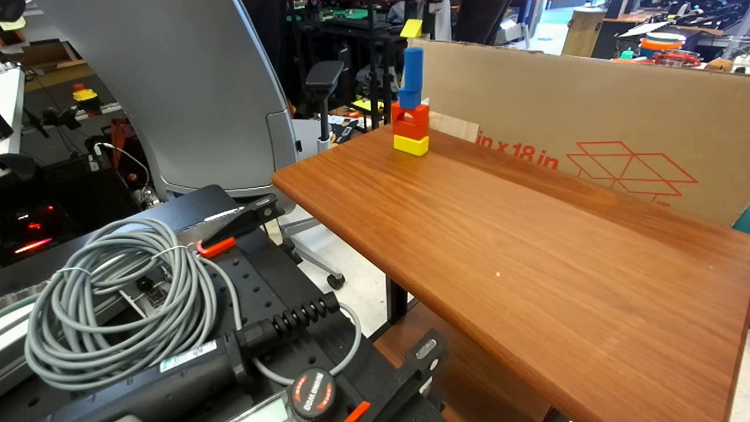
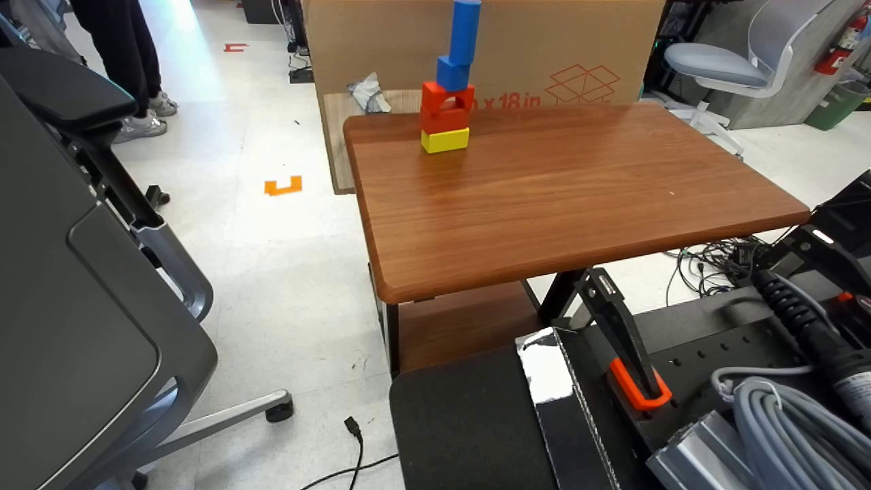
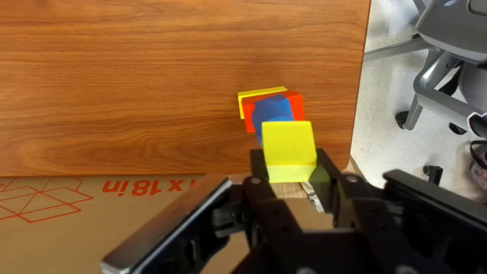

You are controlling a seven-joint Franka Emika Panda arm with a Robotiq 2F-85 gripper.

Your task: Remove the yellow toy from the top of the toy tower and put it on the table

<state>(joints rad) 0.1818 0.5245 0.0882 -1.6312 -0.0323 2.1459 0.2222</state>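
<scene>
My black gripper (image 3: 291, 161) clamped on small yellow cube-like block (image 3: 288, 142); I see gap between it and narrow blue-red-yellow block tower (image 1: 410, 98) on reddish-brown wooden table (image 1: 527, 246).

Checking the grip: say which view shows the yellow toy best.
Wrist view: the yellow toy looms large, in the gripper. An exterior view shows it tiny above the toy tower; an exterior view ending at the blue cylinder omits it.
</scene>
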